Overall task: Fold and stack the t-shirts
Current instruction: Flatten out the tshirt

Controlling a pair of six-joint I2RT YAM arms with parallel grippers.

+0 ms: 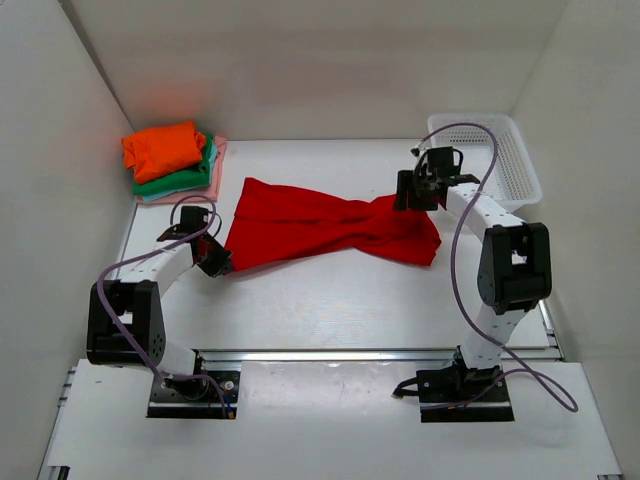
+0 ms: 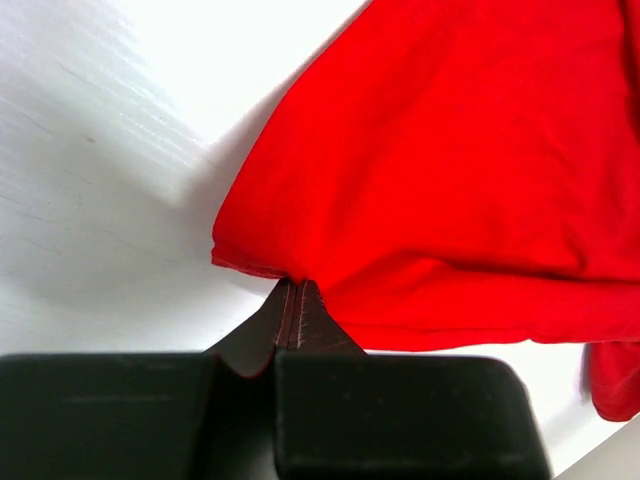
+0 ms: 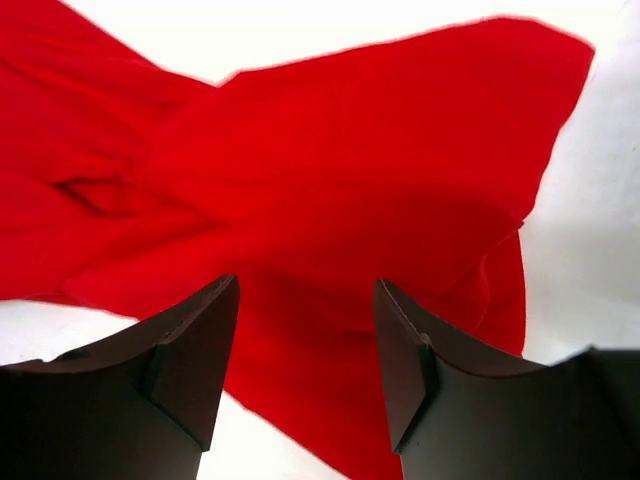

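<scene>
The large red t-shirt [image 1: 320, 225] lies stretched and twisted across the middle of the table. My left gripper [image 1: 216, 262] is shut on its near left corner; in the left wrist view the closed tips [image 2: 293, 287] pinch the red hem [image 2: 450, 180]. My right gripper [image 1: 412, 196] is open just above the shirt's far right end; in the right wrist view its fingers [image 3: 200, 340] stand apart over red cloth [image 3: 330, 190]. Folded orange [image 1: 163, 148], green [image 1: 190, 180] and pale pink [image 1: 218, 150] shirts are stacked at the back left.
A white mesh basket [image 1: 505, 160] stands at the back right, just behind my right arm. White walls close in the table on the left, back and right.
</scene>
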